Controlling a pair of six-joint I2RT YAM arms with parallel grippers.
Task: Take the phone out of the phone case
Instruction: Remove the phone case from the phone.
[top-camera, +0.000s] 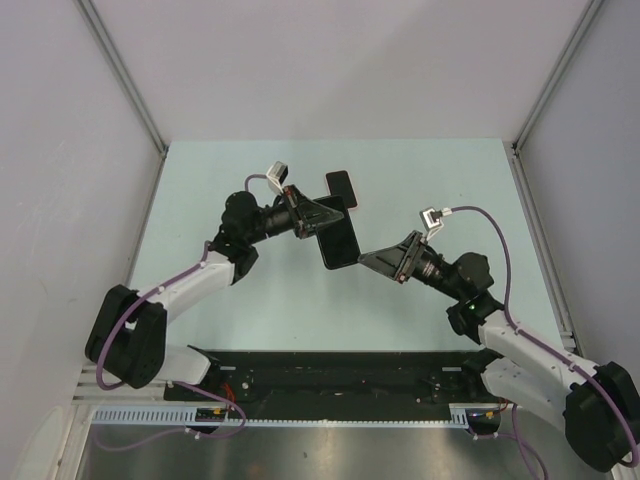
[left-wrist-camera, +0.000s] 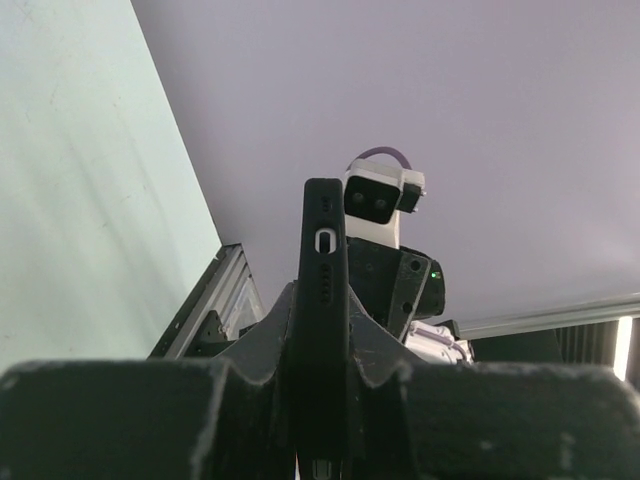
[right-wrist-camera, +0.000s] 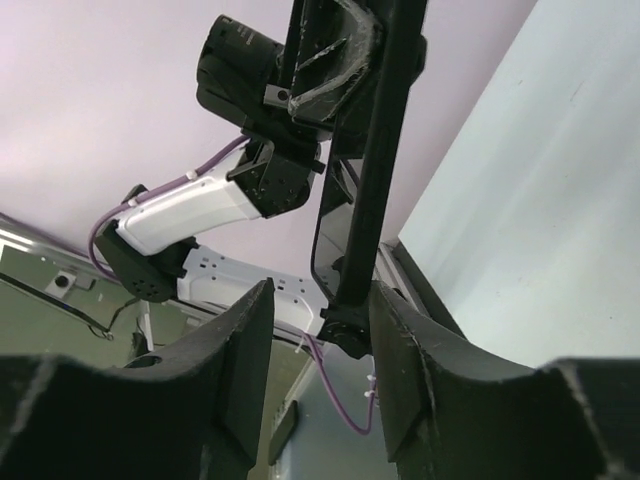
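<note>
A small black-screened phone with a pink rim lies flat on the table just behind my left gripper. My left gripper (top-camera: 336, 214) is shut on a second, larger black slab (top-camera: 340, 243), the phone in its phone case, and holds it roughly flat above the table. In the left wrist view (left-wrist-camera: 325, 350) this slab's dark edge (left-wrist-camera: 325, 270) shows a port cutout. My right gripper (top-camera: 364, 257) is open. In the right wrist view (right-wrist-camera: 320, 300) the slab's lower corner (right-wrist-camera: 352, 270) sits between its fingers, close to the right one. No blue back shows.
The pale green table (top-camera: 230, 180) is closed in by grey walls with aluminium posts at the back corners. A black rail (top-camera: 330, 375) runs along the near edge between the arm bases. Purple cables loop off both wrists.
</note>
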